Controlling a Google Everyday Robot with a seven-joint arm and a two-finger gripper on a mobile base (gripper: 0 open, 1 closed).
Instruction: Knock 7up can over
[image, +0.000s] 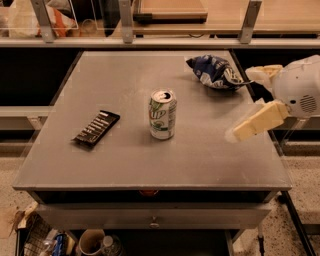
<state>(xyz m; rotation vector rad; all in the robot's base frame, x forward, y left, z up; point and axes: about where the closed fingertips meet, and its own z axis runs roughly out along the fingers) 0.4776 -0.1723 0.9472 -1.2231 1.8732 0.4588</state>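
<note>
The 7up can (162, 114), white and green with a silver top, stands upright near the middle of the grey table (125, 160). My gripper (242, 103) comes in from the right, over the table's right edge, about a can's height to the right of the can and apart from it. Its two cream fingers (256, 121) are spread wide with nothing between them. The white wrist housing (299, 87) sits behind them at the right edge of the view.
A dark blue and white chip bag (215, 71) lies at the back right of the table, just behind the gripper. A flat black bar (96, 128) lies left of the can. Shelving rails run behind the table; a drawer front sits below its front edge.
</note>
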